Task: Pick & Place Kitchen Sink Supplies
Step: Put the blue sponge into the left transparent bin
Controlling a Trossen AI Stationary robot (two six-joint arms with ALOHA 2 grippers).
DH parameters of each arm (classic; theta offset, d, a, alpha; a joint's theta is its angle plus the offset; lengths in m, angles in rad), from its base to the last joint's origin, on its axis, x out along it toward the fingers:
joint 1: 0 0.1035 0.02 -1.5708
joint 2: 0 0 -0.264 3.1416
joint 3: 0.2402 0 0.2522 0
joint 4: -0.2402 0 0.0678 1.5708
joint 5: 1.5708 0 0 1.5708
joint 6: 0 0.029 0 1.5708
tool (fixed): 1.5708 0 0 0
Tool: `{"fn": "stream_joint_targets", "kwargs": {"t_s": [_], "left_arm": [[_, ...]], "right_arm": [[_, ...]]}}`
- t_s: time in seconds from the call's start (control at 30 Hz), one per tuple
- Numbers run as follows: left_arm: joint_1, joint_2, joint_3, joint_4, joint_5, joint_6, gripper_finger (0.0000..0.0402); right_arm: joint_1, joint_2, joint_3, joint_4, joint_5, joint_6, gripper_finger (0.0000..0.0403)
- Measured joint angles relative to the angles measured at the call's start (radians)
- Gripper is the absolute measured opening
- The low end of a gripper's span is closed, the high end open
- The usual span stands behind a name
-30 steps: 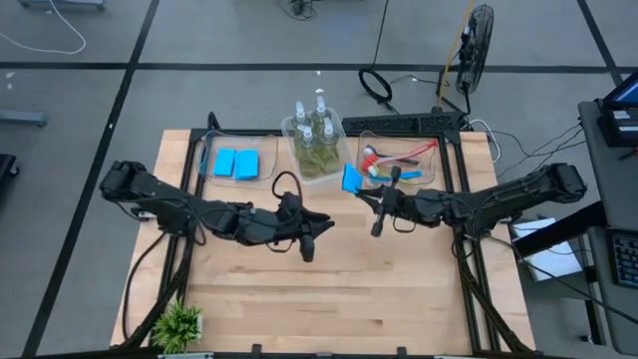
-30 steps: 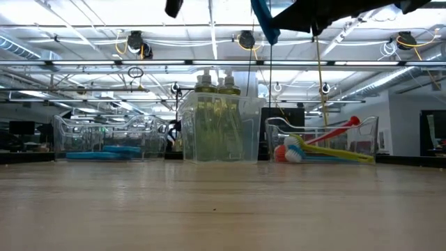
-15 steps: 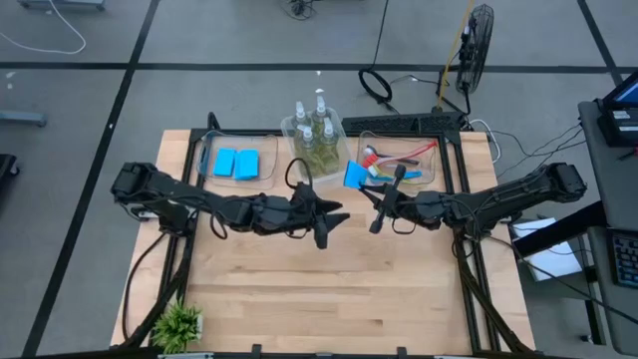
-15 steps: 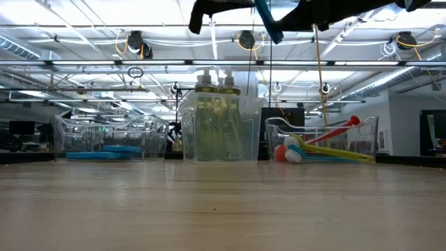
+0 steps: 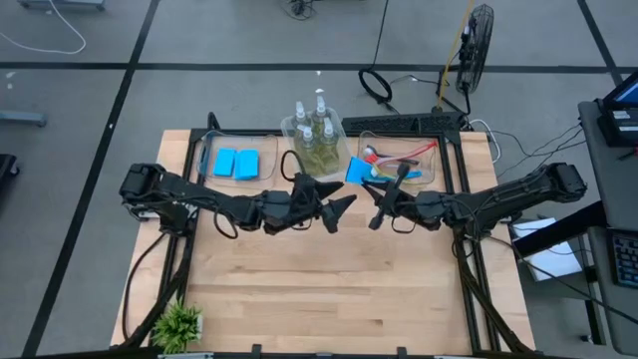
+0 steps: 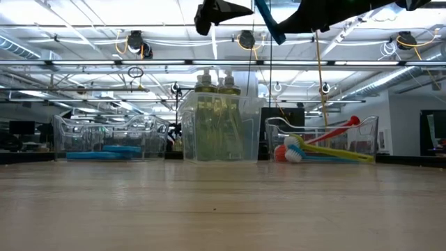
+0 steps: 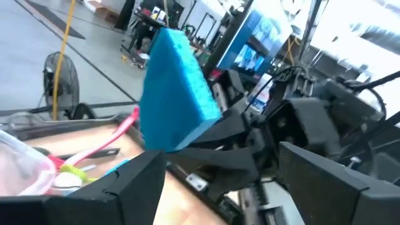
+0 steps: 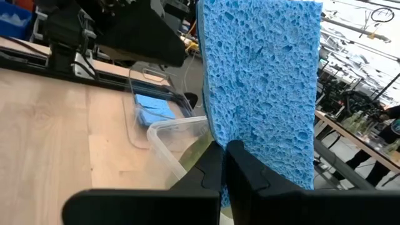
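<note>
- My right hand (image 5: 377, 213) is clamped shut on a blue sponge (image 8: 259, 81), held upright in the air above the bench (image 5: 329, 289).
- Sponge sits pinched at its lower edge between the fingers (image 8: 250, 175).
- My left hand (image 5: 339, 209) faces it just beside, jaws spread, nothing in them, not touching the sponge.
- Beyond: two more sponges (image 5: 236, 164) in the left bin (image 5: 269, 160), pump bottles (image 5: 314, 135) in the middle bin (image 5: 291, 150), brushes (image 5: 399, 165) in the right bin (image 5: 435, 170).
- Potted plant (image 5: 179, 324) on the bench's near left corner.
</note>
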Motion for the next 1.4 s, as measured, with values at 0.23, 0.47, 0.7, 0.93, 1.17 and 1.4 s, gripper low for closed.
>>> {"fn": "stream_joint_targets", "kwargs": {"t_s": [0.23, 0.47, 0.7, 0.93, 1.17, 1.4], "left_arm": [[0.005, 0.032, 0.003, 0.050, -0.020, -0.021, 0.0297], [0.025, 0.057, 0.002, 0.099, -0.028, -0.022, 0.0291], [0.047, 0.083, 0.003, 0.129, -0.039, -0.035, 0.0295], [0.070, 0.085, 0.002, 0.143, -0.044, -0.021, 0.0275], [0.086, 0.085, 0.002, 0.136, -0.040, -0.010, 0.0233], [0.088, 0.084, 0.003, 0.114, -0.043, -0.062, 0.0109]], "right_arm": [[-0.004, 0.000, 0.000, -0.014, -0.003, 0.002, 0.0000], [-0.004, 0.000, 0.000, -0.017, -0.006, 0.007, 0.0000], [-0.002, 0.001, 0.000, -0.022, -0.007, 0.011, 0.0000], [-0.001, 0.001, 0.000, -0.027, -0.045, 0.066, 0.0000], [-0.001, 0.013, 0.000, -0.030, -0.088, 0.112, 0.0000], [-0.001, 0.013, 0.000, -0.022, -0.117, 0.115, 0.0000]]}}
